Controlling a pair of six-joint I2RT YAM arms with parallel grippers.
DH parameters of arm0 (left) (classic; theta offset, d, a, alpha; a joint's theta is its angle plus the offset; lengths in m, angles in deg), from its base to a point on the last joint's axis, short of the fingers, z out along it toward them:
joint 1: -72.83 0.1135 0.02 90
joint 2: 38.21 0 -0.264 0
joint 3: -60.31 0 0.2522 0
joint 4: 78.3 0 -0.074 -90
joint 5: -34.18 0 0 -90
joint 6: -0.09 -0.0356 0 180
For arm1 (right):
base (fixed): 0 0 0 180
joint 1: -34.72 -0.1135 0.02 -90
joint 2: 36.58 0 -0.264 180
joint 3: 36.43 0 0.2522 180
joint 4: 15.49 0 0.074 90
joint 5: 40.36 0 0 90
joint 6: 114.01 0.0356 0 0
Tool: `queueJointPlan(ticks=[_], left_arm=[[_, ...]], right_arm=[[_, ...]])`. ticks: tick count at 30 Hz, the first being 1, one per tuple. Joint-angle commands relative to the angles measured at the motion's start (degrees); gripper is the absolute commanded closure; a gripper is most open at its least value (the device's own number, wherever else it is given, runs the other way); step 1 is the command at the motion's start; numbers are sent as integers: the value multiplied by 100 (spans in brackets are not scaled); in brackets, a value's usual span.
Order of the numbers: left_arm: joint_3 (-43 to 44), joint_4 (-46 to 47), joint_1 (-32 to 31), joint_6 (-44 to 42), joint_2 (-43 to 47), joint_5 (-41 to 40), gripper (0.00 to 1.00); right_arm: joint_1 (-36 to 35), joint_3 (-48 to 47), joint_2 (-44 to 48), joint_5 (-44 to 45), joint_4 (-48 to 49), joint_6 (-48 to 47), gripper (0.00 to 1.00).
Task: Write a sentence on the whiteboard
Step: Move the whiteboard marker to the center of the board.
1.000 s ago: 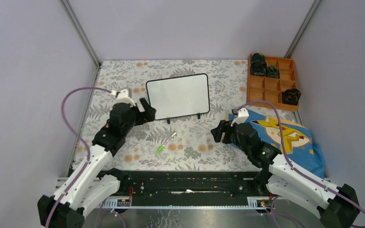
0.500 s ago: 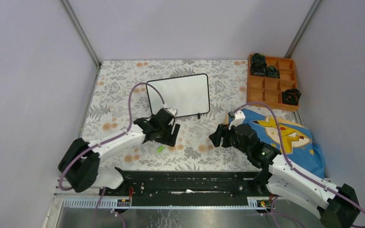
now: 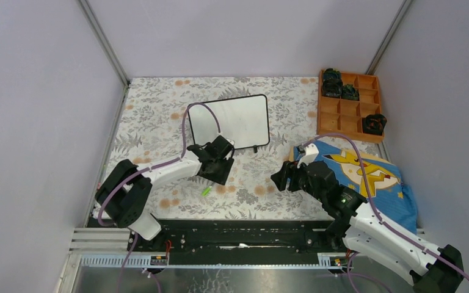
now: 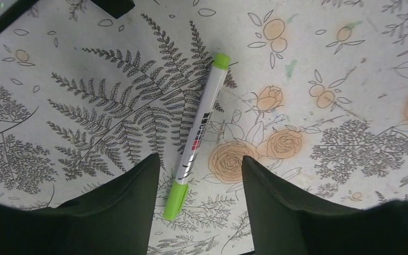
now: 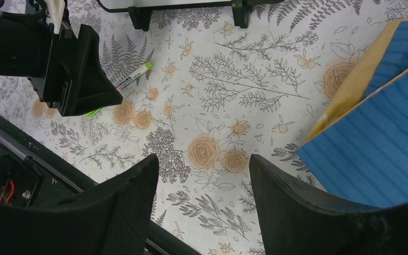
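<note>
Near edge: both arm bases.

R pincer [image 5: 203,159] hangs over near-right part of worktop [image 3: 159,110]. Jaws wide apart, nothing between them, only floral print below. Blue cloth [image 3: 366,174] w/ yellow cartoon figure lies just to its right and covers the near-right area.

L pincer [image 4: 200,162] sits near centre, slightly left, pointing down. Jaws apart, not gripping. Marker [image 4: 199,133] lies flat on worktop, its near green end between the two fingers; gap visible on each side, narrower on the left one.

Whiteboard [image 3: 229,122] stands just beyond L pincer, mid-worktop toward far edge, on small black feet. Face plain white, no writing seen. L arm's purple cable arcs in front of its left half.

Views:
- L wrist: whole marker, white barrel w/ label, green both ends.
- Top: only a green tip showing near side of L pincer.
- R wrist: L pincer side-on, marker's far green end past it, board's two feet at top of frame.
- Whole board and wooden tray [image 3: 349,104] in far-right corner, holding dark items [image 3: 333,82]: top view only.

Room: bare print btwn the two pincers; also left of board out to left edge. Walls close on left, far, right.
</note>
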Motion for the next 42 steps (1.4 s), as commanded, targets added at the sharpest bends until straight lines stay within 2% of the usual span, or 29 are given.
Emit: queueJointPlan(ticks=[1, 13, 23, 37, 42], left_arm=[[1, 226, 120, -192, -177, 122, 38], [-55, 390, 412, -344, -382, 969, 43], [-61, 358, 403, -395, -560, 1136, 50], [-32, 302, 88, -433, -710, 1022, 72], [-82, 462, -217, -494, -460, 1147, 76]], right_arm=[[-42, -139, 58, -93, 2, -62, 31], [-41, -174, 45, -130, 2, 7, 31], [-46, -143, 85, -157, -44, 82, 31], [-41, -129, 325, -63, -328, 108, 32], [-41, -88, 427, -26, -468, 105, 32]])
